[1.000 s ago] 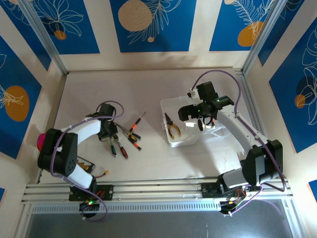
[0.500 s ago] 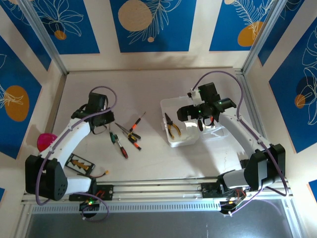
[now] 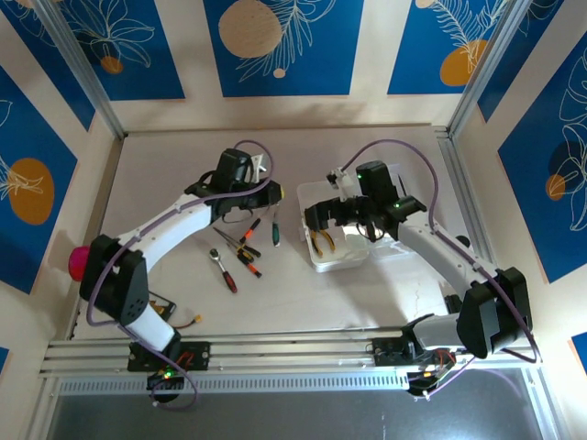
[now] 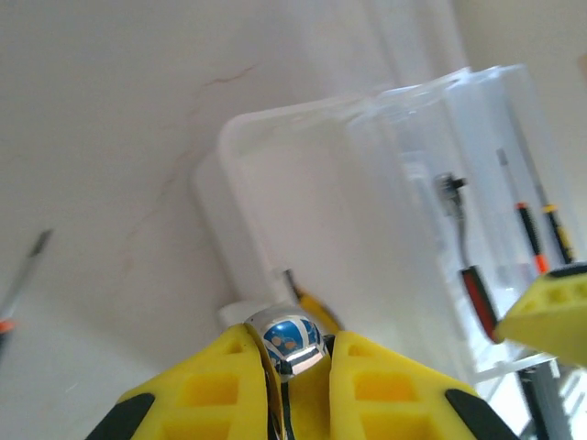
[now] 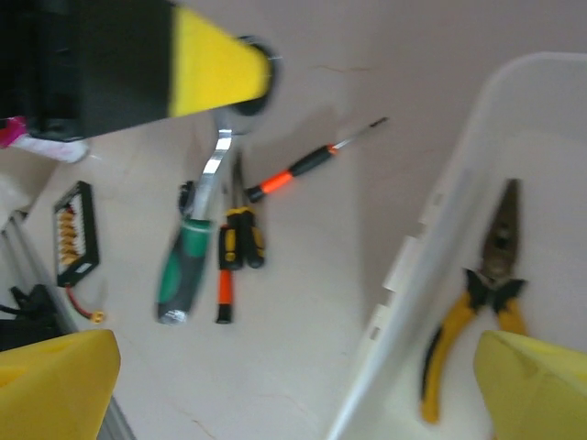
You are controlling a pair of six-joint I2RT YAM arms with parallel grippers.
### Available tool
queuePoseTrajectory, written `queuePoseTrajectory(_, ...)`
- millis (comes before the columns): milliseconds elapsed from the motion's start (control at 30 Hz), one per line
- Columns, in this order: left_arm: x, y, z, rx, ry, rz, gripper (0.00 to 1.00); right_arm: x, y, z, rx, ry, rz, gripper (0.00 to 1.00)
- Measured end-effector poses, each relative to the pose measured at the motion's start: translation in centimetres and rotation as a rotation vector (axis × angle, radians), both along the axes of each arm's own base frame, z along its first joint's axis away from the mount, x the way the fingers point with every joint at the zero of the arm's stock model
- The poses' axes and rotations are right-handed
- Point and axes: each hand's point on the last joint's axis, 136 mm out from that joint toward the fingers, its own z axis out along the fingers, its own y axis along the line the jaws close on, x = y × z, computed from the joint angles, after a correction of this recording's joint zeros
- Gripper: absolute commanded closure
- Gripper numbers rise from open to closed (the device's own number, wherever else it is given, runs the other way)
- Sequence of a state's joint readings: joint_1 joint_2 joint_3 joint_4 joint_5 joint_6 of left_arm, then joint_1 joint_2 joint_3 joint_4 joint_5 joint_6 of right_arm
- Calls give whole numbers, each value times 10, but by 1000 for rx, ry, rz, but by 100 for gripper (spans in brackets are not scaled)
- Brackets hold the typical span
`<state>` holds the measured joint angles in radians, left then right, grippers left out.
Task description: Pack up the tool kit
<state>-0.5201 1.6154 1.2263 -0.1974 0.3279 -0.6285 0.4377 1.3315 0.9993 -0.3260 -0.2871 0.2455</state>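
The left gripper [image 3: 273, 196] clamps a ratchet [image 4: 287, 337] beside the case [image 4: 240, 174]; the right gripper [image 3: 314, 216] gapes wide. Next, I'd say, hand the ratchet over to the right gripper.

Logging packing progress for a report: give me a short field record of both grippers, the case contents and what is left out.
left gripper: fingers shut on head of green-handled ratchet, outside the case
right gripper: open, over the case's rim
case: open, holds yellow-handled pliers
on table: orange-and-black screwdrivers
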Motion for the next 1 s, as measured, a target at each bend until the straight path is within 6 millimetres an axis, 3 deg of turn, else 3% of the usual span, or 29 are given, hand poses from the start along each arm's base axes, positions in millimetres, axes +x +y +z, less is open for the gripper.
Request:
queuePoseTrajectory(200, 11, -32, 19, -145, -17, -42, 100, 2, 18, 6, 78, -11, 3, 13)
queuePoseTrajectory(500, 12, -48, 37, -240, -36, -67, 100, 9, 42, -34, 32, 87, 4, 26)
queuePoseTrajectory(533, 12, -49, 39, -249, -40, -70, 100, 9, 44, -35, 34, 94, 4, 31)
queuePoseTrajectory(767, 12, -54, 47, -287, -55, -84, 100, 21, 56, -19, 82, 72, -14, 92)
queuePoseTrajectory(867, 12, -56, 49, -297, -69, -91, 100, 24, 52, -21, 75, 85, -36, 100)
queuePoseTrajectory(900, 12, -56, 48, -297, -67, -93, 97, 24, 52, -22, 74, 88, -37, 100)
queuePoseTrajectory(1000, 11, -55, 45, -284, -69, -99, 62, 22, 50, -25, 56, 99, -38, 100)
